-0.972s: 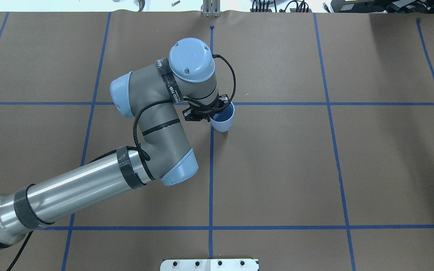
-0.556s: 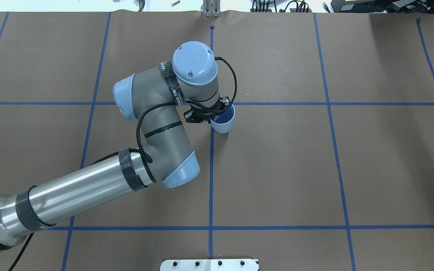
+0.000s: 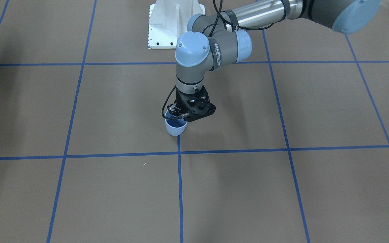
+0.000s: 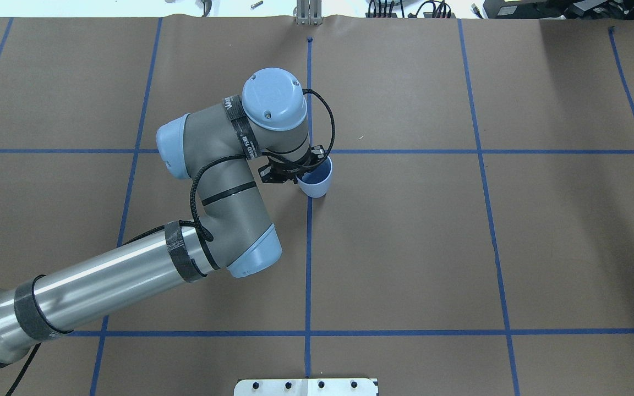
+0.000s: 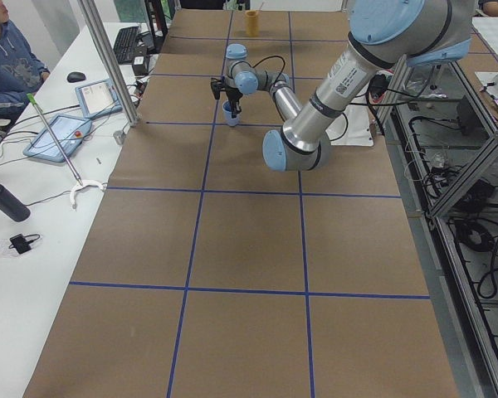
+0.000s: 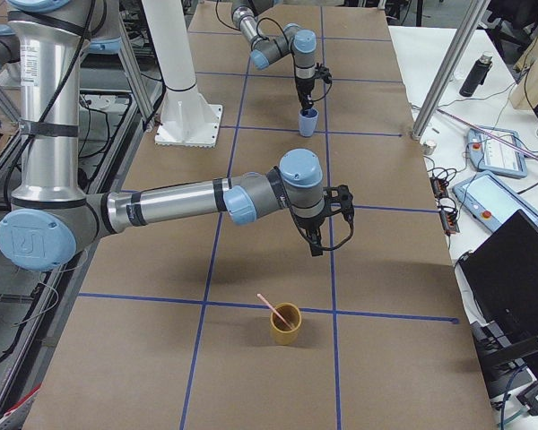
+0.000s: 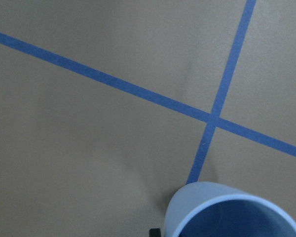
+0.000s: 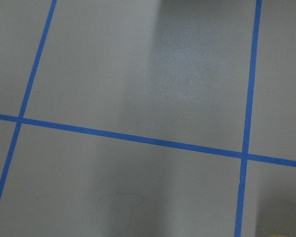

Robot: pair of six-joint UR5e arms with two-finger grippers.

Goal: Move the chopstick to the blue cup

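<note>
The chopstick (image 6: 269, 305), a thin pale pink stick, leans inside a tan cup (image 6: 285, 331), with its upper end projecting above the rim. This cup stands toward the end of the worktop (image 4: 405, 247) on the robot's right. The blue cup (image 3: 176, 129) is well apart from it, near the middle of the worktop. It sits on the centre line of the blue tape lines (image 4: 309, 264), just on the robot's side of a crossing. Its base touches the paper. The left end effector (image 3: 177, 115) points straight down and is clenched on the blue cup's rim; the left wrist view shows that rim close at its lower edge. The right end effector (image 6: 316, 245) hangs above the worktop near the tan cup, fingers downward. Whether it is released or clenched cannot be told.
</note>
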